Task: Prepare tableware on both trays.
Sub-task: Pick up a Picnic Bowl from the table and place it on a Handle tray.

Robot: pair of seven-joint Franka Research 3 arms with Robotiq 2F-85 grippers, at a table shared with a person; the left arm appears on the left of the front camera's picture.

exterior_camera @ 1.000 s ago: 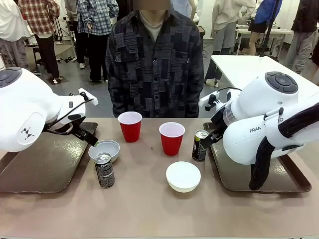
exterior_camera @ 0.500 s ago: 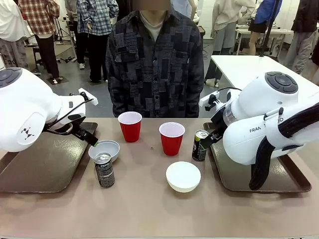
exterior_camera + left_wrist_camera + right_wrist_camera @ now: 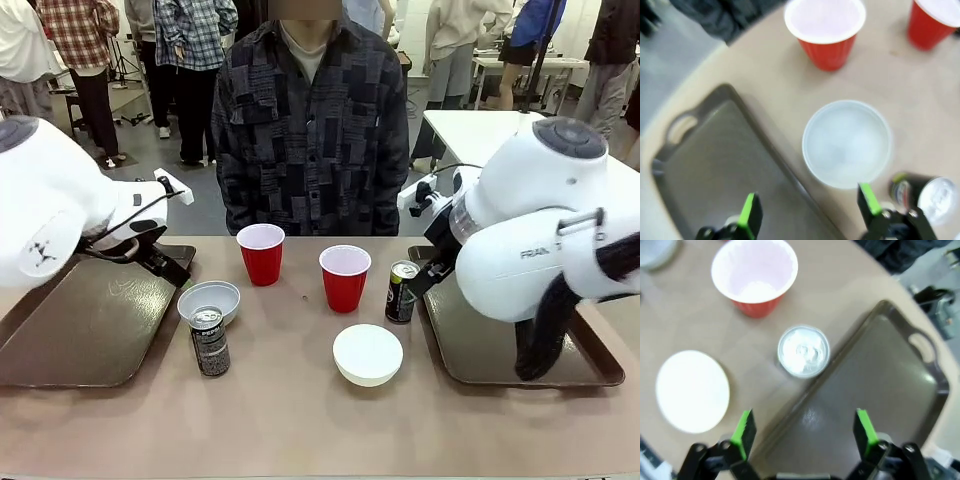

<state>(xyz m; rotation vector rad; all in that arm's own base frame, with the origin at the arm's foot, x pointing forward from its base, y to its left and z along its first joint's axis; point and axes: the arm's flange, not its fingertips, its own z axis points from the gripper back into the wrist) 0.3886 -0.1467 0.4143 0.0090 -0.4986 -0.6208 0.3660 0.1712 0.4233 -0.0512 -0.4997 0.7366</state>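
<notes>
While both arms have crept slightly up and outward over the last second, none of the six pieces has moved, so the task is still at the start: both trays are bare. The left gripper (image 3: 807, 197) hangs wide and empty over the inner rim of the left tray (image 3: 70, 330), which lies along the left edge of the table (image 3: 300, 430). The left bowl (image 3: 846, 144) sits on the table just beside that rim, and the left can (image 3: 209, 342) stands just beside the bowl on the robot's side; contact between them can't be told. The right gripper (image 3: 804, 417) is equally wide and empty, above the inner rim of the right tray (image 3: 480, 350) at the table's right edge. The right can (image 3: 803, 351) stands upright on the table just off that rim. The left cup (image 3: 261, 255) and right cup (image 3: 344, 280) stand upright mid-table toward the far edge, in front of the person. The near bowl (image 3: 367, 355) sits closer to the robot's edge, between the two cans. The small shift reads as the arms setting up an approach, not a pick. The likely first targets are the two trays, each nearest its own gripper. The right can is tall and slim, so a sideways nudge could tip it.
</notes>
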